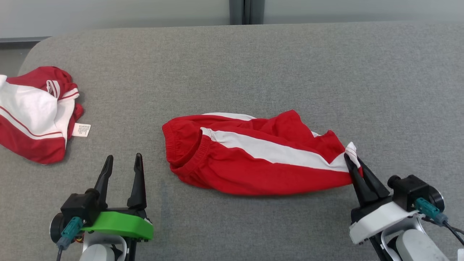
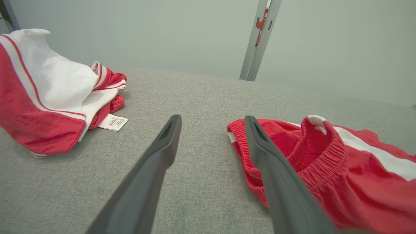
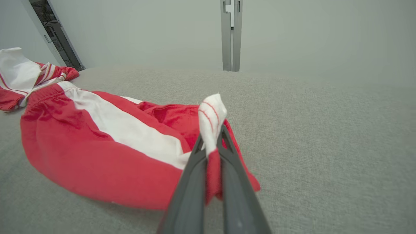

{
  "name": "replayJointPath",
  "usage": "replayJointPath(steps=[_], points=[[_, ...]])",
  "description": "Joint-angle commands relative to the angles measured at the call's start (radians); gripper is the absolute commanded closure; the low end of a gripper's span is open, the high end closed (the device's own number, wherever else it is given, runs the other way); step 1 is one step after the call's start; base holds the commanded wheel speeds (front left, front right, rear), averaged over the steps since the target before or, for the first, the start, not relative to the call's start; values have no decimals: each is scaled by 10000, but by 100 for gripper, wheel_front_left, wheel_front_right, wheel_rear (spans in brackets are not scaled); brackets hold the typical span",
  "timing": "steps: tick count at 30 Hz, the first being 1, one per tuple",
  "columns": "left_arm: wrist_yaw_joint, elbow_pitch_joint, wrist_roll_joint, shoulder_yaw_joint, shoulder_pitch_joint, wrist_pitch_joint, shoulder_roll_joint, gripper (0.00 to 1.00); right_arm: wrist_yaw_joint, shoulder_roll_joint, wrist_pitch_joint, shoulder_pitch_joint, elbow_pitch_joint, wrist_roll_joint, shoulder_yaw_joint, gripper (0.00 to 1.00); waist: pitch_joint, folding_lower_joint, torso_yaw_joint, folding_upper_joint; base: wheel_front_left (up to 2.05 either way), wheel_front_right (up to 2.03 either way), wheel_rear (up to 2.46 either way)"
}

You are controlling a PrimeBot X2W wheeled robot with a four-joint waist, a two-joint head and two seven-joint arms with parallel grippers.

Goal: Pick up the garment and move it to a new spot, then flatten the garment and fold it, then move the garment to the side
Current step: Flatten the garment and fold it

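Head view, near edge, 7 o'clock: L gripper (image 1: 123, 157), green-backed. Jaws released, fingers spread wide, pointing to approx. 12 o'clock, nothing between. Tips over bare grey surface (image 1: 253, 65).

Head view, 5 o'clock: R gripper (image 1: 352, 164), white-backed, fingers angled to approx. 11 o'clock. Jaws clenched, grasping hem corner (image 3: 212, 112) of garment (image 1: 253, 159). In R wrist view: cloth pinched between both fingers, white red-striped tip standing up past fingertips, red flap hanging out at 4 o'clock side.

Garment: red shorts w/ white side stripe. Crumpled, not flattened, at centre of surface. Long axis approx. 9-to-4 o'clock in head view. Main body at 10 o'clock of R jaws, resting on surface; just the end corner within jaws. Elastic waistband (image 2: 325, 152) at opposite end, mouth open toward 7 o'clock, at approx. 2 o'clock of L fingertips, near but apart. In L wrist view: part of waistband edge hidden behind finger at 4 o'clock of frame.

Further out, 9 o'clock of head view: second garment (image 1: 32, 112), red/white, bunched, cut by frame edge, well apart from both grippers. White label (image 1: 81, 129) at its 4 o'clock edge, flat on surface.

Far end, 12 o'clock: rounded corner of surface at 10 o'clock, pale wall (image 1: 108, 11) behind, dark vertical post (image 1: 246, 11) at 12 o'clock.
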Motion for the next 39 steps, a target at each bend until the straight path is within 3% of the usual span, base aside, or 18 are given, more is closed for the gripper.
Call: replayJointPath(steps=[1,2,3,4,14,28,39], points=[[-28,-2,35,34,132,-6,26,0,2,187,-27,230,-26,-72,-179,100,-68,0,-74,-1,0,0,0],[-31,8,53,43,141,-6,26,0,2,324,-27,398,23,-113,-336,83,-101,0,-102,-1,0,0,0],[-37,15,73,45,145,-6,26,0,2,431,-27,462,-11,-146,-474,51,-117,0,-120,-1,0,0,0],[-42,20,92,64,147,-6,26,0,2,584,-27,569,-35,-186,-613,0,-150,0,-153,-1,0,0,0],[-64,-15,303,232,210,-6,26,0,2,1212,-28,613,-767,-579,-1620,0,-363,0,-422,-1,0,0,0],[-81,5,553,245,322,-6,31,0,3,1741,-28,1080,-1440,-1077,-1625,0,-808,0,-607,-1,0,0,0],[-83,424,408,-1566,-1042,-6,512,0,2,1834,-28,888,-1273,-1014,-1328,0,-748,0,-1024,-1,0,0,0]])
